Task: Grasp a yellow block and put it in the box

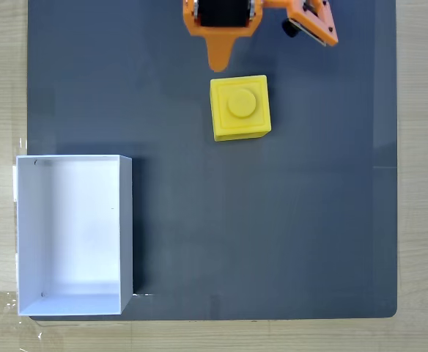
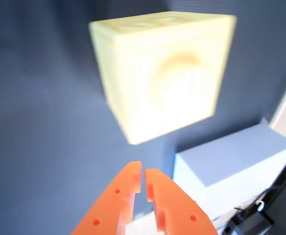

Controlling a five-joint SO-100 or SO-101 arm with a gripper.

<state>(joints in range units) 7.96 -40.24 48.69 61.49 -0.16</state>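
Near the top middle of the dark mat, in the fixed view, sits the yellow block [image 1: 240, 107], flat on its base with its round stud facing up, untouched and well apart from the box [image 1: 73, 235], which stands open and empty at the mat's lower left edge. It looks like hard, light plastic: stiff enough to take a firm squeeze, probably a little slick on its smooth faces, and not fragile. The best hold is likely across two opposite flat side walls, low enough to stay clear of the raised rim and stud.

Just above the block in the fixed view, the orange gripper [image 1: 219, 61] points a tapered finger down toward it, close to the block's top edge but not touching. In the wrist view the gripper [image 2: 143, 182] shows its two fingertips almost together, a thin slit between them, holding nothing; it would need to spread wide to straddle the block.

The fixed view gives the layout across the grey mat [image 1: 272, 235] and the wooden table [image 1: 419, 176]. The wrist view, blurred by closeness, shows the block's side face and the box's outer wall beyond.
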